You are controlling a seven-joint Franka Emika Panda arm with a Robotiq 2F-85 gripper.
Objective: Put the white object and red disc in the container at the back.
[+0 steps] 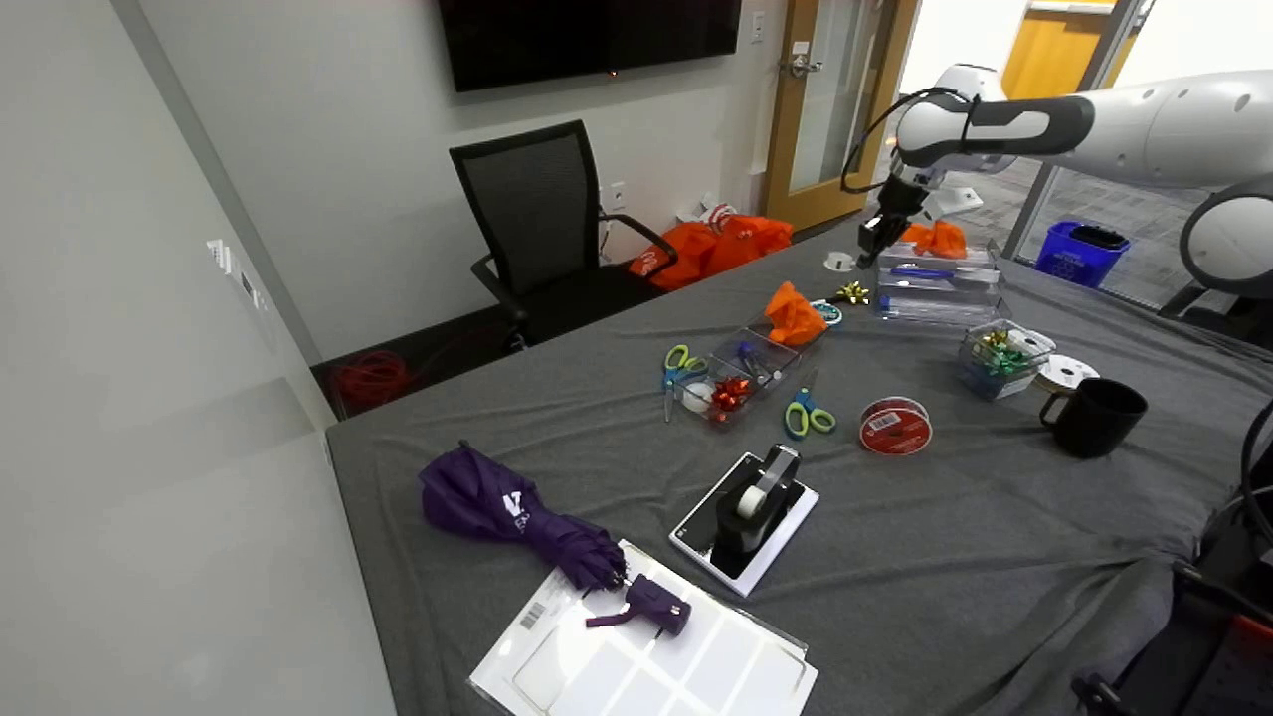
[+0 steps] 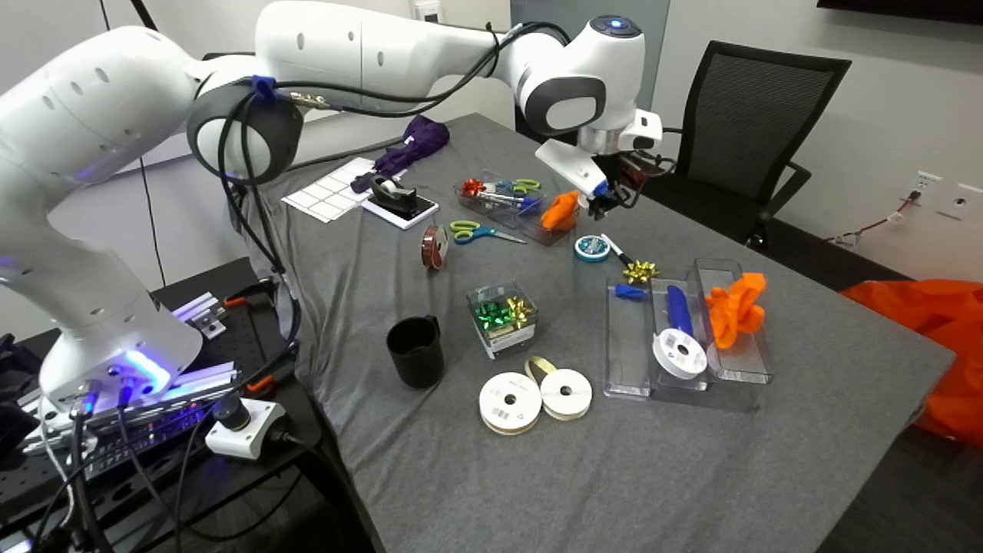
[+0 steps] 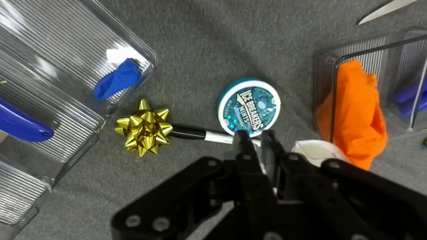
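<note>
The white object (image 1: 832, 263) is a small pale round piece held above the table. In the wrist view (image 3: 315, 149) it shows beside my right finger, partly hidden by it. My gripper (image 3: 253, 135) is nearly closed, with a thin pale edge between the fingers. It hovers over the mint tin in both exterior views (image 1: 863, 257) (image 2: 599, 211). The red disc (image 1: 895, 428) lies nearer the robot, also in an exterior view (image 2: 434, 246), and is out of the wrist view. The clear container (image 2: 530, 226) holds a red bow, blue items and an orange piece; its end shows in the wrist view (image 3: 370, 50).
A mint tin (image 3: 249, 107), a marker (image 3: 190, 132) and a gold bow (image 3: 144, 128) lie below the gripper. Clear trays (image 2: 627, 361) hold blue items, a white spool and orange cloth. Scissors (image 2: 476, 232), a black mug (image 2: 415, 352) and a small clear box (image 2: 503, 338) stand nearby.
</note>
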